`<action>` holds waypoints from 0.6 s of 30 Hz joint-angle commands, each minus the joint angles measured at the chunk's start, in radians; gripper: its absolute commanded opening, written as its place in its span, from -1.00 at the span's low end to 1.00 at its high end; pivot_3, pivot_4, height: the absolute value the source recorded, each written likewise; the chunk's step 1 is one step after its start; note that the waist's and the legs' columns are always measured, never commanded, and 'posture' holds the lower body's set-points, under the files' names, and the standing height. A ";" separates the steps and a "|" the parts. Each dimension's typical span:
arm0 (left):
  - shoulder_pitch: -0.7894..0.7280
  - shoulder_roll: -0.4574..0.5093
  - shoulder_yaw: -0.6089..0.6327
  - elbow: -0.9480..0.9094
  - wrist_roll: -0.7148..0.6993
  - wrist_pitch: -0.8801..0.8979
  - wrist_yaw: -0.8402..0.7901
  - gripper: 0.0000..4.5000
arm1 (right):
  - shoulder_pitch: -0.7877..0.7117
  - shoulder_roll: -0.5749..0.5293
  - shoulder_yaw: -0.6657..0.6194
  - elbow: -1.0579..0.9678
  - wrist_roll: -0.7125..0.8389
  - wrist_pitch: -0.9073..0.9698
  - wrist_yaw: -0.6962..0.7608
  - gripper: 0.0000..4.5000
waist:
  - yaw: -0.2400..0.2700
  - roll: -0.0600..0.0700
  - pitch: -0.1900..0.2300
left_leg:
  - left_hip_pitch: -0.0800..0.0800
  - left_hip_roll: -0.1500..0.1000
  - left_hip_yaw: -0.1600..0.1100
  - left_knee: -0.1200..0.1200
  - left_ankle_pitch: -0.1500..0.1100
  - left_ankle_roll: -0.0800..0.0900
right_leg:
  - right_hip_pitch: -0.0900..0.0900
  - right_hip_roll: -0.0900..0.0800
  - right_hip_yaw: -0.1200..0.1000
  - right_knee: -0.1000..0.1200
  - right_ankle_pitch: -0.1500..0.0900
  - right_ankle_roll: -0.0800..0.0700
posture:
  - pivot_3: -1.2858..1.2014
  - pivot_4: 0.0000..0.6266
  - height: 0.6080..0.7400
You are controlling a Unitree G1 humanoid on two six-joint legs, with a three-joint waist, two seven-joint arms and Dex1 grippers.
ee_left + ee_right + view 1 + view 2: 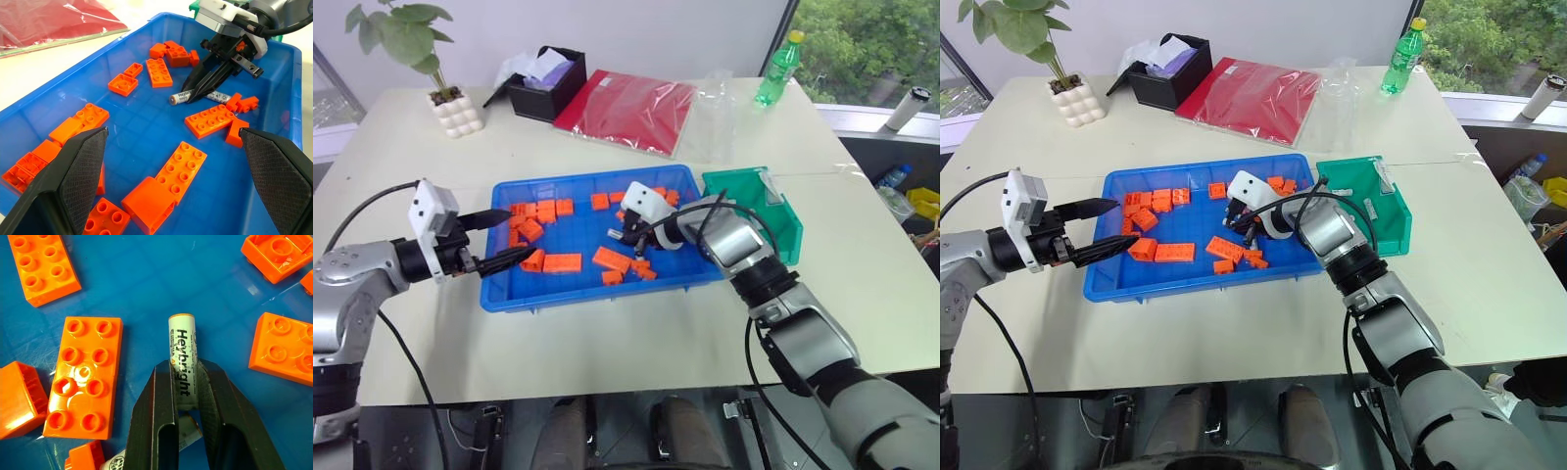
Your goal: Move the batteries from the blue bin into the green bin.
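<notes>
The desk [607, 333] carries it all. Blue bin [597, 294] sits mid-desk, long side toward the near edge, w/ orange blocks [563, 262] scattered over its floor. Green bin [773, 211] stands just beside the blue bin's right end, toward the desk's right edge.

At the far edge: red folder [631, 108], black box [546, 83] w/ tissue beside it, potted plant [450, 103] at the far-left corner, green bottle [778, 69] far right.

My right gripper [185, 396] is down inside the blue bin, right of its centre, fingers [156, 431] pinching one battery [182, 357] by its lower half; printed end pokes out past the tips. A second battery [188, 433] lies on the bin floor right under the fingers.

My left gripper [509, 238] hovers at the blue bin's left end, fingers spread wide, nothing in them.
</notes>
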 commanded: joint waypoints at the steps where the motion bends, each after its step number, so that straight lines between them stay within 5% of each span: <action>1: -0.008 0.026 0.038 -0.014 -0.005 -0.020 -0.016 1.00 | 0.000 -0.004 -0.008 -0.058 -0.002 0.019 -0.008 -0.97 | 0.000 0.000 0.000 | 0.000 0.000 0.000 0.000 0.000 0.000 | 0.000 0.000 0.000 0.000 0.000 0.000 | 0.03 -0.52 1.00; 18: -0.109 -0.042 -0.042 0.079 0.035 -0.085 -0.027 1.00 | -0.071 -0.187 -0.259 -0.306 0.025 0.191 -0.176 -0.97 | 0.006 0.000 0.000 | -0.001 0.000 0.000 0.000 0.000 0.000 | 0.000 0.000 0.000 -0.001 0.000 0.000 | 0.03 -0.52 1.00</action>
